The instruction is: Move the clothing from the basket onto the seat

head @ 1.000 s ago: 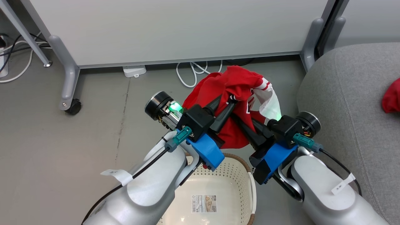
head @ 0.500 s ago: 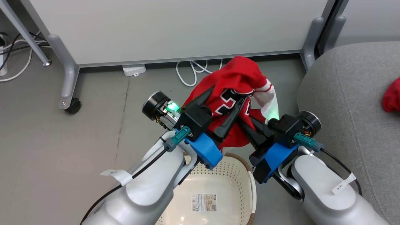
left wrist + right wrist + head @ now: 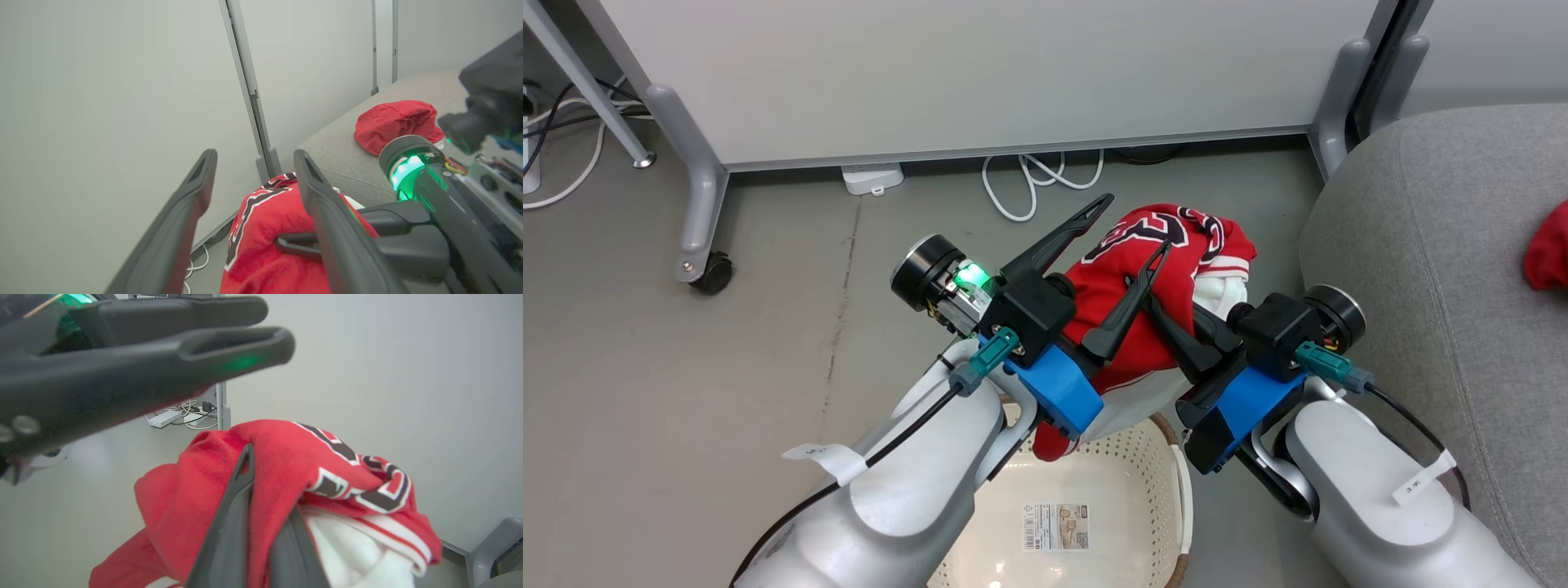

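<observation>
Basket (image 3: 1127, 465) bottom shows 1 paper label (image 3: 1055, 529); striped red garment (image 3: 1176, 265) hangs above it, pinched by right gripper (image 3: 1156, 306); left gripper (image 3: 1135, 222) gapes, gripping nothing.

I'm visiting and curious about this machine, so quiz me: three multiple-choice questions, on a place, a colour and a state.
1. Where lies the plain red crumpled cloth garment? A floor B large grey woven-fabric seat C gripper
2. The left wrist's small round light glows? A green B blue C yellow
3. Which gripper clamps the red-and-white lettered jersey? A left B right C neither
Key: B, it rests on that seat; A, green shows there; B, the right gripper pinches the cloth, the left gripper stands open.
</observation>
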Robot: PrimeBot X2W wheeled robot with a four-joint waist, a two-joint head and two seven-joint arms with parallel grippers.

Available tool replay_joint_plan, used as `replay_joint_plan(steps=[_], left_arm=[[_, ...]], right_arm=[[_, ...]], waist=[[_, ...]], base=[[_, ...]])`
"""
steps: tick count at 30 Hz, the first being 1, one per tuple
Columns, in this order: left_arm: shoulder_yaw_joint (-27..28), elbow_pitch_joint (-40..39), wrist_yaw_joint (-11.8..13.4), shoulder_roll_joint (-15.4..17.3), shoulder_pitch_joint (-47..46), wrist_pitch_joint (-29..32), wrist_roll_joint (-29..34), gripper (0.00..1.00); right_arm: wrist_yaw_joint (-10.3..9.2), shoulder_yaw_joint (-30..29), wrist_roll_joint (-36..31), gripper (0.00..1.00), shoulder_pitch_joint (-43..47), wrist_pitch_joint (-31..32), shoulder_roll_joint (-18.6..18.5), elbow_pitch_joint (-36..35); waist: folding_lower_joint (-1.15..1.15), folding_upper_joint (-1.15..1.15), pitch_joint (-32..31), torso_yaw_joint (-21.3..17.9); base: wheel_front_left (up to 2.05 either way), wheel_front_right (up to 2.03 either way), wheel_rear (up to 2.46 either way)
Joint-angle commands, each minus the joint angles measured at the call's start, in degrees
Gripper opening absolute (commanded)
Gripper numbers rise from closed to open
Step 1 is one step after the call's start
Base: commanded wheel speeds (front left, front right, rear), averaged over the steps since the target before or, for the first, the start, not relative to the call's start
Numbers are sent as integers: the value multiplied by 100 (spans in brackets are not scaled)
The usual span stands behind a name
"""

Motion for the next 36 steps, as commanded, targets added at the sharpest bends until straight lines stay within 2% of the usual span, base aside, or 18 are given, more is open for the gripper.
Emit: replay_joint_plan(steps=[1,7,15,25,36], left_arm=[[34,-12,12,17,-51,-26,37,100],[44,-21,29,20,-59,-26,42,100],[51,-75,47,61,-117,-25,80,100],[-15,-88,38,113,-131,-21,117,100],[-136,-59,-4,148,-92,-21,138,100]], right_arm=[[3,-29,-36,0,27,-19,22,-36],[3,-189,-57,0,79,-19,40,-62],[3,-689,-167,0,209,-20,88,-156],[3,-1384,-342,0,419,-20,109,-410],[3,-2166,-532,0,871,-19,243,-810]], waist=[[0,0,8,-7],[0,0,80,-68],[0,0,299,-313],[0,0,519,-846],[0,0,647,-1648]], base=[[0,0,0],[0,0,0],[0,0,0],[0,0,0],[0,0,0]])
